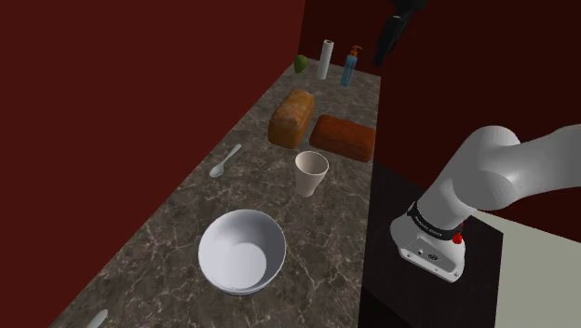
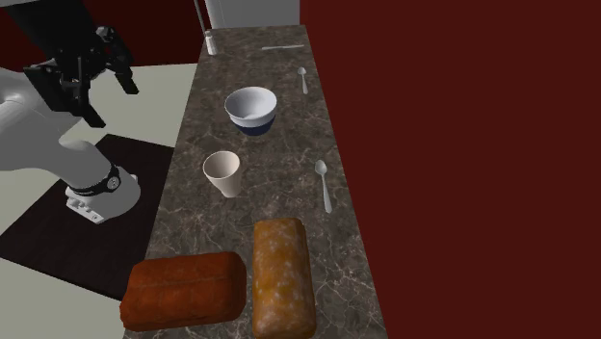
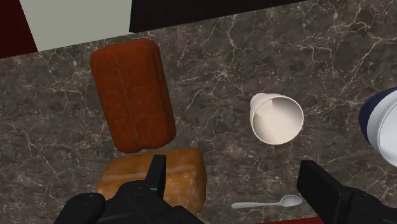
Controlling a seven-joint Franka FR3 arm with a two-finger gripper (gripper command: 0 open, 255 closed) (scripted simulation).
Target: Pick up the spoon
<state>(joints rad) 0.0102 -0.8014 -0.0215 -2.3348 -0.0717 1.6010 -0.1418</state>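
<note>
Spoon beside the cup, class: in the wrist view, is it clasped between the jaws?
No: the spoon lies flat on the marbled counter, with the open jaws well apart and not touching it.

Wrist view: the bowl (image 3: pixel 383 124) is cut off at the frame edge. A finger (image 3: pixel 156 175) of the gripper (image 3: pixel 232 161) hides part of the lighter loaf (image 3: pixel 188 173).
Shoulder view: the bottom edge cuts off a second spoon (image 1: pixel 96 320).

Counter (image 1: pixel 168 242) polished veined marble; tan loaf (image 1: pixel 292 117), red-brown loaf (image 1: pixel 343 137) rough-crusted; cup (image 1: pixel 311 173) matt; bowl (image 1: pixel 242 252) glossy; spoon (image 1: pixel 225 161) at cup's 9 o'clock smooth grey.
</note>
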